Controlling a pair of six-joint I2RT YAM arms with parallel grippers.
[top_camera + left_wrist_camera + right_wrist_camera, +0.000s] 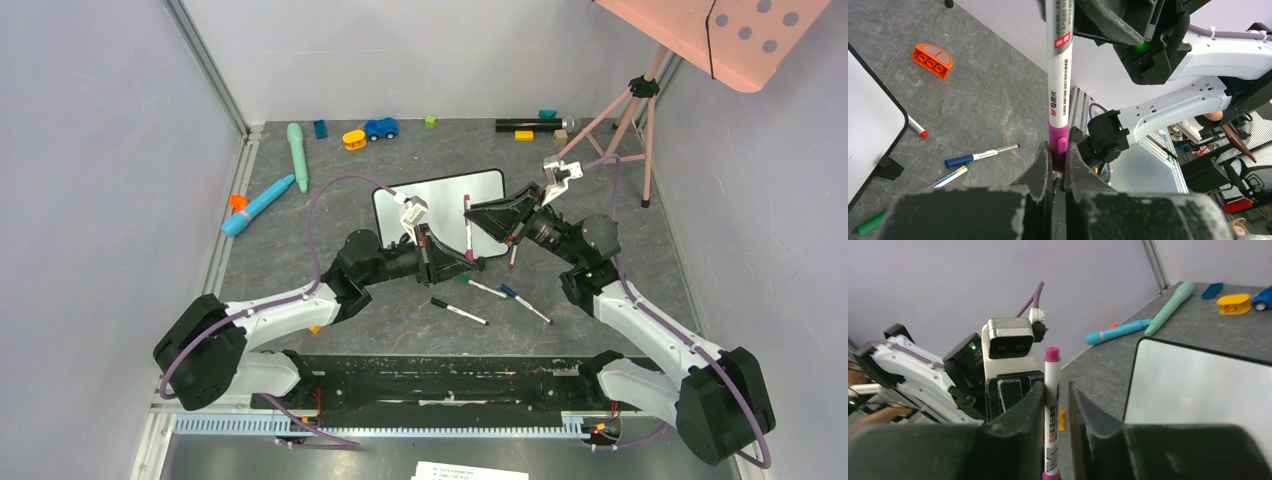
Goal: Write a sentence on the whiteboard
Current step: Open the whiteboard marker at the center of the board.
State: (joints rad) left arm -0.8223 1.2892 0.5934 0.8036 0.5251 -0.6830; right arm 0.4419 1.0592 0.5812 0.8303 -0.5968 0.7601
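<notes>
The left wrist view is showing the left gripper [1058, 151] pinching the pink-capped white marker [1059, 75] by its cap. The right gripper [1055, 390] is clamping the barrel, at three o'clock over the black-framed white whiteboard [440, 195].

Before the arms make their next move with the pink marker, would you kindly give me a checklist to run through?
1. Is the right gripper shut on the marker? ok.
2. Is the left gripper shut on the pink cap? ok.
3. Is the cap off for writing? not ok, still on.
4. Is the whiteboard lying flat and blank? ok.
5. Does the marker have ink? cannot tell.
</notes>
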